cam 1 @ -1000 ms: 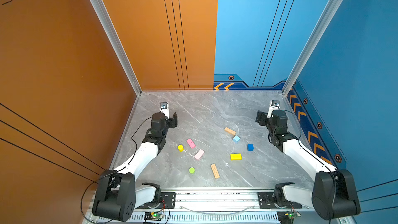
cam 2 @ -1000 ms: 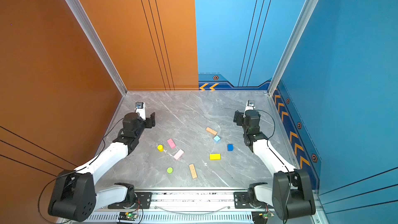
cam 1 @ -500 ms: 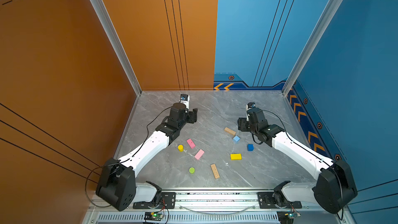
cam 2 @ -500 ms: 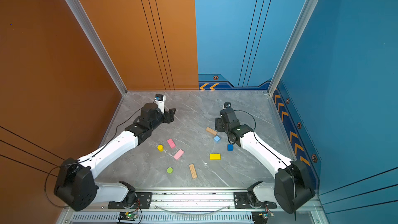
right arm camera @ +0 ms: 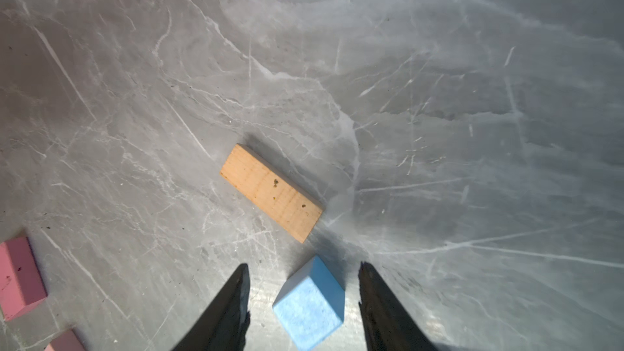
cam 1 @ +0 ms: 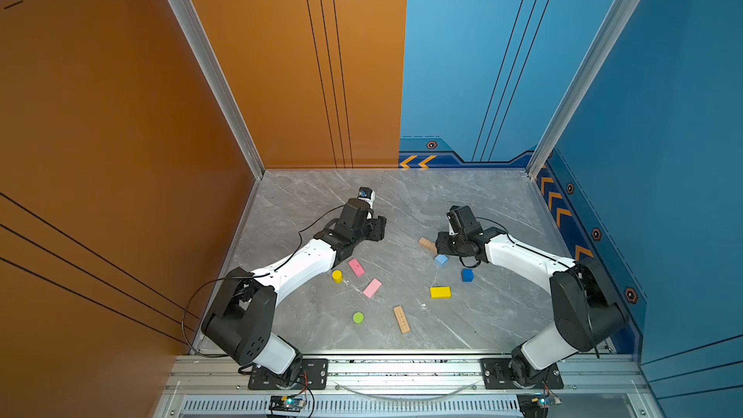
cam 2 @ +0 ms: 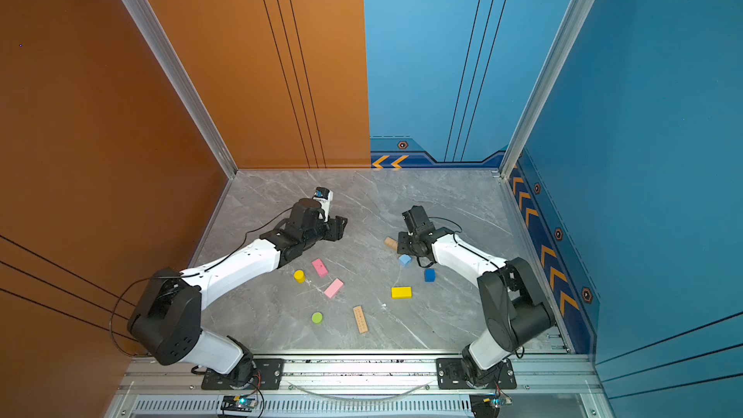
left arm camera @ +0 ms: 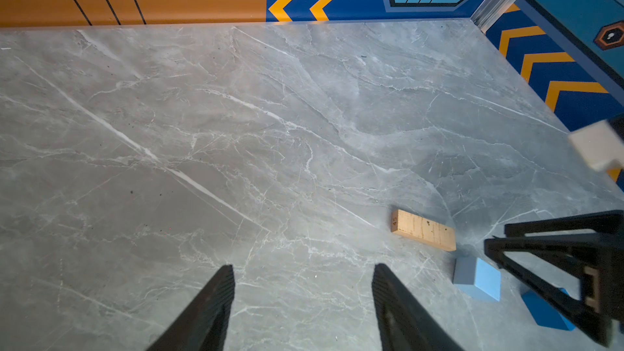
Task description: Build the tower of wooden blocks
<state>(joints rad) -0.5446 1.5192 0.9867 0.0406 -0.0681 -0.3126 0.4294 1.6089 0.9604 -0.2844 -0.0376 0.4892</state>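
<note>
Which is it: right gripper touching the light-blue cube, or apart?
Apart: in the right wrist view, table shows between the right gripper and the light-blue cube.

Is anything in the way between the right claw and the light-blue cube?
No, nothing visible. In the right wrist view the light-blue cube sits between the open fingers of the right gripper, bare table on both sides. The tan plank lies beyond it, not touching.

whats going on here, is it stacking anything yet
Nothing is stacked yet: the wood blocks lie scattered singly on the table. The right gripper is open over the light-blue cube, which shows between its jaws beside a tan plank, not gripped. The left gripper is open over bare table, holding nothing.
</note>
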